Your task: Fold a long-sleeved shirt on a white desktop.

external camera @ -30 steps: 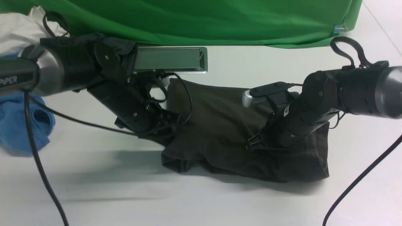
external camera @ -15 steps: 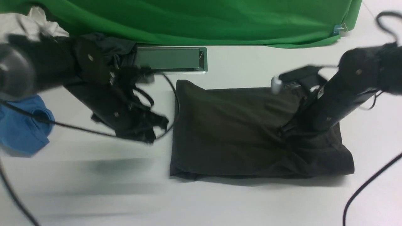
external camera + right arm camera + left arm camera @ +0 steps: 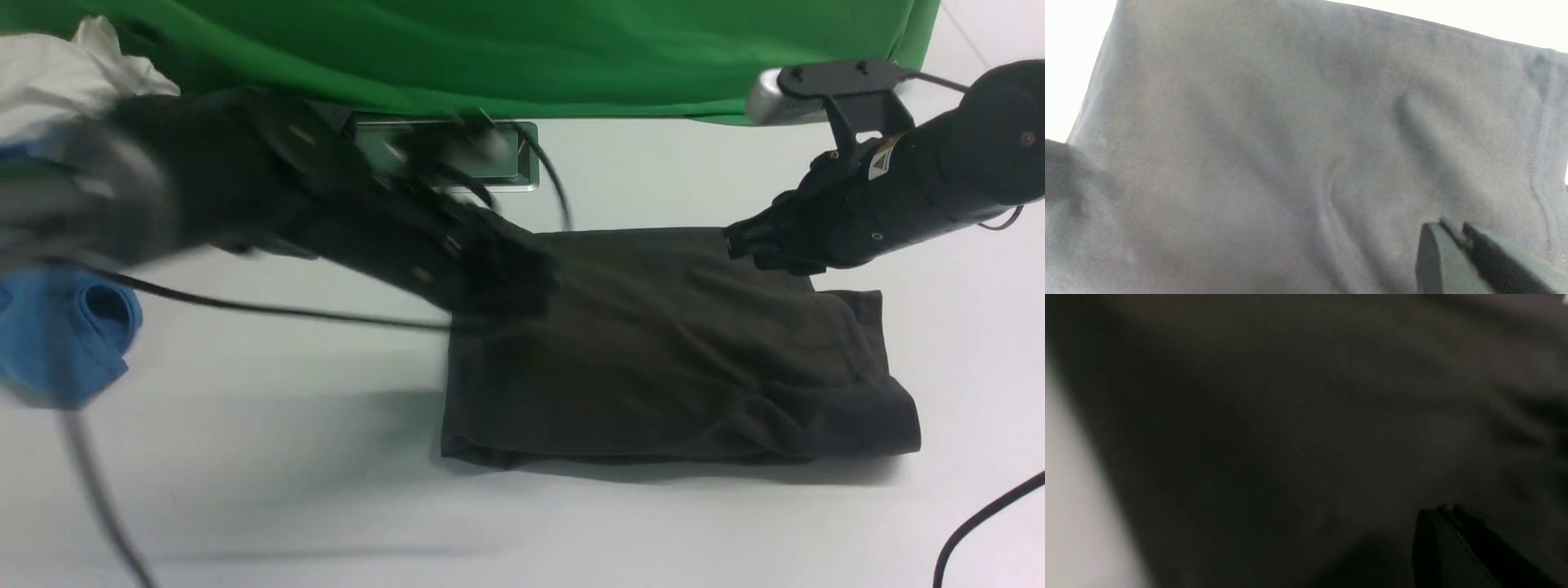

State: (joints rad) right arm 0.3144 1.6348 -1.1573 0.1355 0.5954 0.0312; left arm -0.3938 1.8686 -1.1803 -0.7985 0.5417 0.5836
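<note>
Where the desktop [image 3: 269, 490] meets the far left edge of the front view, a blue shirt [image 3: 57, 335] lies bunched, with white cloth [image 3: 57, 73] behind it and a green cloth [image 3: 531, 57] draped across the back. The left arm shows as a dark blur reaching over the grey hatch [image 3: 522, 155] to the shirt's left far corner; its left gripper [image 3: 1447, 512] hangs close over the fabric with jaws pressed together, pinching nothing that shows. The shirt [image 3: 669, 351] lies mid-table, folded into a rough rectangle, its near edge thick with layers and its right end rumpled, a stitched hem showing there. At the shirt's far right corner the right gripper [image 3: 1457, 230] hovers well above the cloth, fingers almost together with a thin slit between them, holding no fabric. A black cable [image 3: 980, 523] trails at the right edge.
</note>
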